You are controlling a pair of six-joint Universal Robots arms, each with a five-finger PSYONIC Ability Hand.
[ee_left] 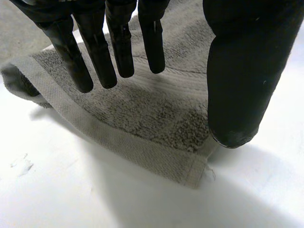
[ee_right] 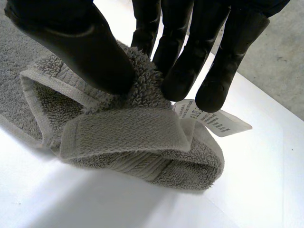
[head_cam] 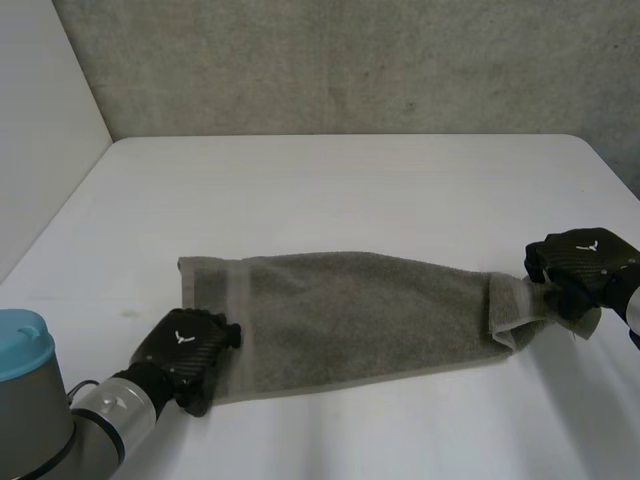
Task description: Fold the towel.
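**Towel spread between two hands**

The towel (head_cam: 350,310) lies flat on the table (head_cam: 350,180), its long axis running from 9 to 3 o'clock. The left hand (head_cam: 188,348) is at the towel's 7 o'clock corner, fingers straight and apart from the thumb, over the cloth without gripping it. The right hand (head_cam: 583,262) pinches the bunched 3 o'clock end between thumb and fingers. A white label (ee_right: 218,121) sticks out there.

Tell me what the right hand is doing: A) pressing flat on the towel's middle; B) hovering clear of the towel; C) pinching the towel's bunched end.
C: the right hand pinches the bunched end of the towel between thumb and fingers, beside the white label.
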